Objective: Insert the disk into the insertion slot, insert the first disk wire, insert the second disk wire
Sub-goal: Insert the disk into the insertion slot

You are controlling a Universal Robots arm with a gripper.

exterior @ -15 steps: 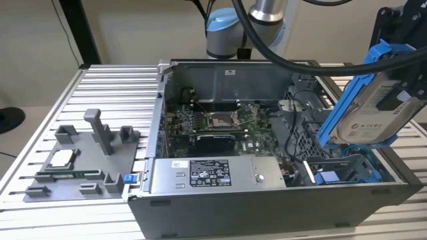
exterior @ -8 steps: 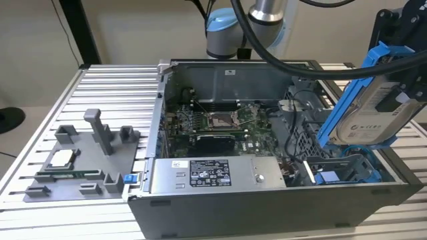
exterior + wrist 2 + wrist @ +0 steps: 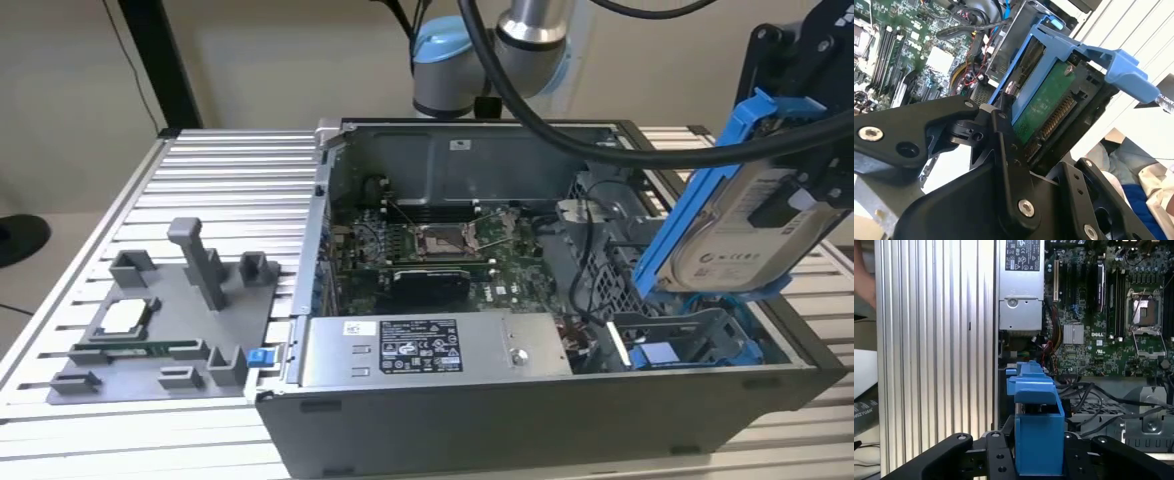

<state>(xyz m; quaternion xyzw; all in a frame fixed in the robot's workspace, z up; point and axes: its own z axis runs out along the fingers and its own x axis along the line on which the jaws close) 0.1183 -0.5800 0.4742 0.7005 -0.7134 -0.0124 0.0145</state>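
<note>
My gripper (image 3: 781, 195) is shut on the disk (image 3: 741, 240), a silver drive with a white label in a bright blue carrier. It holds the disk tilted up on edge above the case's corner at the exterior view's right. The insertion slot (image 3: 681, 345), grey metal with blue rails, lies open just below the disk. In the second wrist view the black fingers (image 3: 1004, 130) clamp the disk (image 3: 1046, 107), whose green circuit board and connector face the camera. In the first wrist view the blue carrier (image 3: 1036, 435) stands between the fingers (image 3: 996, 460). Loose black cables (image 3: 1089, 390) lie beyond it.
The open computer case holds a grey labelled power-supply box (image 3: 420, 350) and the motherboard (image 3: 441, 250). A grey fixture plate (image 3: 160, 330) with small parts sits on the ribbed aluminium table (image 3: 227, 180) at the exterior view's left. The arm's base (image 3: 461, 60) stands behind the case.
</note>
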